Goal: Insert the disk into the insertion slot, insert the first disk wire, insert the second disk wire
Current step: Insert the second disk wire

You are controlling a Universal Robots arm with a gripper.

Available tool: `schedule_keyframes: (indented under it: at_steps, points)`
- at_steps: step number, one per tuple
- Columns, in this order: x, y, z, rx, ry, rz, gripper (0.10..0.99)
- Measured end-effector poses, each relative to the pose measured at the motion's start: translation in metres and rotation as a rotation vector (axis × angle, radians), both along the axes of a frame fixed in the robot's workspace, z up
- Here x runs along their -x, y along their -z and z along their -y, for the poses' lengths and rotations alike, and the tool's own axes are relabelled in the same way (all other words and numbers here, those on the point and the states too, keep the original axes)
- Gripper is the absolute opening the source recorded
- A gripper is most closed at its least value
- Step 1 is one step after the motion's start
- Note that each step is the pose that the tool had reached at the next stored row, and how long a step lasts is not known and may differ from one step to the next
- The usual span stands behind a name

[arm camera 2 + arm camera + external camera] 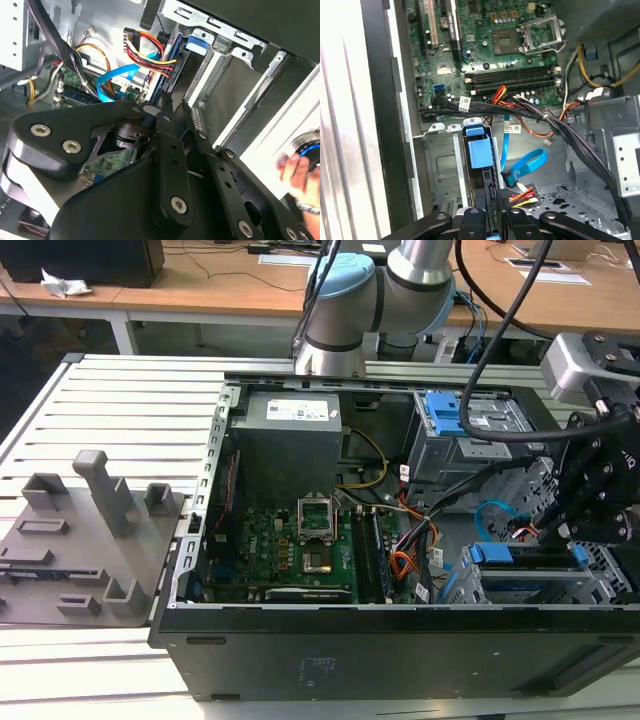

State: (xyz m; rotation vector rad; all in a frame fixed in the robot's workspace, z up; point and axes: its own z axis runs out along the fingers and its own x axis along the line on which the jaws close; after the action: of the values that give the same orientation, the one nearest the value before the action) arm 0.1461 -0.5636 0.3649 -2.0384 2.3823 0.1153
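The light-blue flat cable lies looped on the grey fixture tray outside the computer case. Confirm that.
Not quite: the place is wrong. The light-blue flat cable does lie looped, but inside the computer case, beside the disk, not on the grey fixture tray. The first wrist view shows it.

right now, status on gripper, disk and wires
Gripper low in the case at the disk. Disk seated in insertion slot. Second disk wire looped beside it, black cables overhead.

Slatted aluminium table (120,400) bearing open computer case (400,640) and grey fixture plate (80,560).
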Motion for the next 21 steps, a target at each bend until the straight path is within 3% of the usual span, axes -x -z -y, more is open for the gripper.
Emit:
schedule_keyframes:
  at_steps: [4,12,16,17,19,21]
  points:
    - [-0.0001,0.0000,0.0000,0.000,-0.148,0.0000,0.231]
    - [-0.0001,-0.0001,0.0000,-0.003,-0.330,0.0005,0.231]
    - [-0.0001,-0.0134,-0.0001,-0.005,-0.351,0.0007,0.231]
    - [-0.0001,-0.0158,-0.0025,-0.005,-0.354,0.0008,0.231]
    - [0.0013,-0.0154,-0.0100,-0.007,-0.359,0.0011,0.231]
    - [0.0061,-0.0133,-0.0129,-0.010,-0.364,0.0016,0.231]
